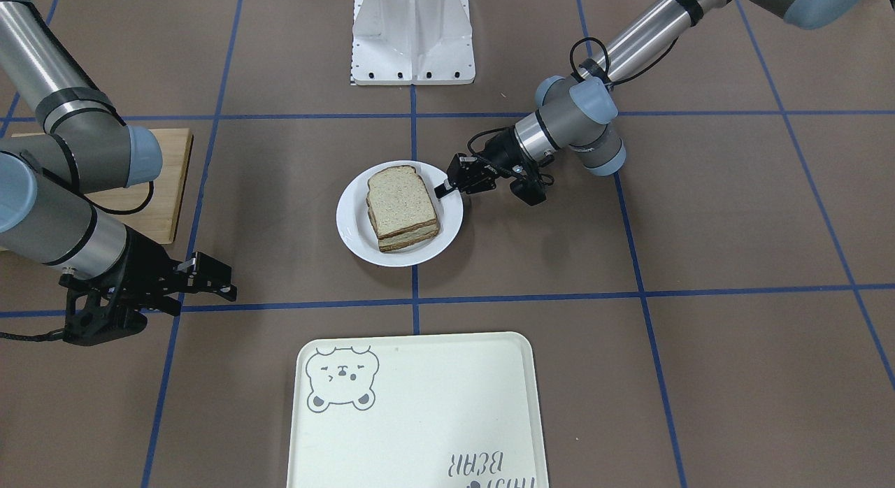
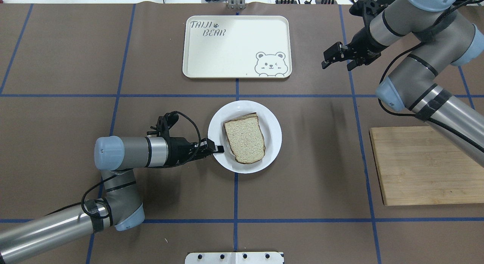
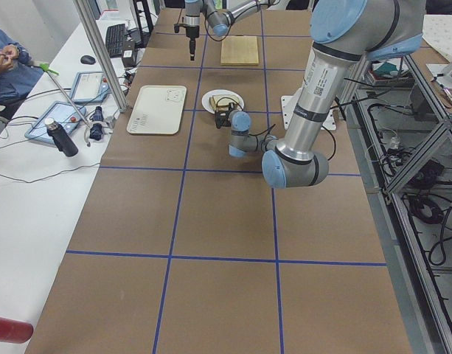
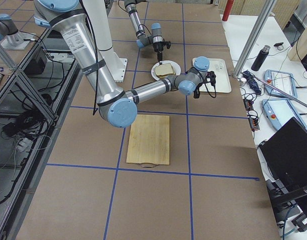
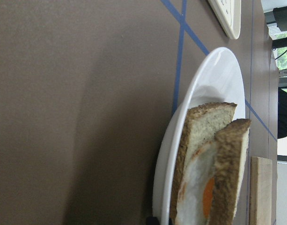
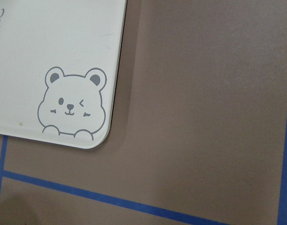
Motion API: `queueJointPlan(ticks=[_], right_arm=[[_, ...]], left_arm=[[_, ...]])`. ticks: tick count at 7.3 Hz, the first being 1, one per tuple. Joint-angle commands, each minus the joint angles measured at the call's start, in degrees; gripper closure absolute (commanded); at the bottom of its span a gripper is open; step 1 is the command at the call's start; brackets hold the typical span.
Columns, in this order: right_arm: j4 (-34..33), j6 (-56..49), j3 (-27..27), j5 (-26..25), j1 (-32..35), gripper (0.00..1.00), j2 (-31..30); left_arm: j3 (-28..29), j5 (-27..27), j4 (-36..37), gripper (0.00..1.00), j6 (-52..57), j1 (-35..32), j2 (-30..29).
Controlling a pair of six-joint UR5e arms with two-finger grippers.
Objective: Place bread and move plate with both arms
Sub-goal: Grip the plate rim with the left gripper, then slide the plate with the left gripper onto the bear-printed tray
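The bread (image 2: 244, 139) is lying flat on top of an egg slice (image 5: 197, 187), and both are sitting on the plate (image 2: 275, 133) in the middle of the table (image 2: 321, 173). The bread's long side is running from me toward the tray (image 2: 234, 48), turned a little. The tray is lying just past the plate. A wooden board (image 2: 419, 169) is lying well apart on my right. My left gripper (image 2: 216, 148) is touching the plate's rim with narrow jaws; I cannot tell if they are pinching. My right gripper (image 2: 336, 62) is hanging wide open near the tray's bear corner.
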Motion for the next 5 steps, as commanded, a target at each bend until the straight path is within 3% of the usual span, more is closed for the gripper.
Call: queueJointPlan(ticks=[1, 3, 5], right_arm=[[0.0, 0.0, 0.2, 0.1, 0.3, 0.00, 0.1], [0.0, 0.0, 0.2, 0.5, 1.0, 0.00, 0.0], [0.0, 0.0, 0.4, 2.2, 4.2, 0.00, -0.8]], left_arm=[[-0.2, 2.7, -3.0, 1.00, -0.7, -0.3, -1.2], [-0.3, 2.9, -3.0, 1.00, -7.9, -2.6, -3.1], [-0.1, 9.4, -1.3, 1.00, -13.8, -4.0, -4.9]])
